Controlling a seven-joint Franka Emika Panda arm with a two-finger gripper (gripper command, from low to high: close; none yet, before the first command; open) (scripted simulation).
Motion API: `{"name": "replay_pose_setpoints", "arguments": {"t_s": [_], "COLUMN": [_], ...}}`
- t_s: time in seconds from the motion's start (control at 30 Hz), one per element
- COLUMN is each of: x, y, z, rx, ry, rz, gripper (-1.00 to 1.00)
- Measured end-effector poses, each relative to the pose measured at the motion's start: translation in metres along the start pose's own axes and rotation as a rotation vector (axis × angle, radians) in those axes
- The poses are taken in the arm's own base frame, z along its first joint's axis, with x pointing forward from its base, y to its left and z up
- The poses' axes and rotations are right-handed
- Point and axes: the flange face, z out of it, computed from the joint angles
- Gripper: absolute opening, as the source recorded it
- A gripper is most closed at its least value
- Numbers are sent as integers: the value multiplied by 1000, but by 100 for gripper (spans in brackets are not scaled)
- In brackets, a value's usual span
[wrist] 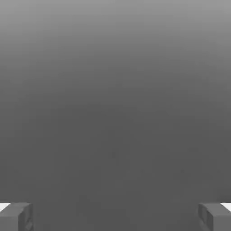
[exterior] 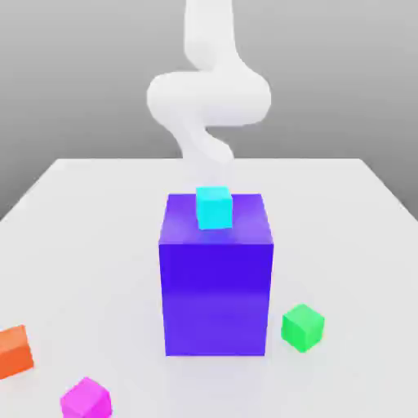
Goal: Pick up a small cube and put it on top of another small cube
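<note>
The small magenta cube (exterior: 86, 398) lies on the white table near the front edge, at the exterior view's left. The small green cube (exterior: 302, 327) rests on the table just to the right of the big blue-violet block (exterior: 215, 286). The two cubes are far apart, with the block's front corner between them. My white arm (exterior: 208, 98) rises behind the block, and its lower end is hidden by the block. In the hand view my gripper (wrist: 115, 216) is open, its grey fingertips (wrist: 18, 215) wide apart with nothing between them, only plain grey beyond.
A cyan cube (exterior: 214, 207) sits on top of the tall blue-violet block near the middle. An orange cube (exterior: 15, 351) lies at the left edge of the exterior view. The white table (exterior: 98, 229) spreads wide on both sides of the block.
</note>
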Motion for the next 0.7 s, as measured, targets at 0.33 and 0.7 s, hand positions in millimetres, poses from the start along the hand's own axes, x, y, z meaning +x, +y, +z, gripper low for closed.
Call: {"name": "replay_pose_setpoints", "arguments": {"t_s": [0.33, 0.7], "x": [22, 4], "y": [54, 177], "z": [180, 348], "rx": [-221, -477], "ry": [-136, -257], "rz": [178, 387], "gripper": [0, 0]}}
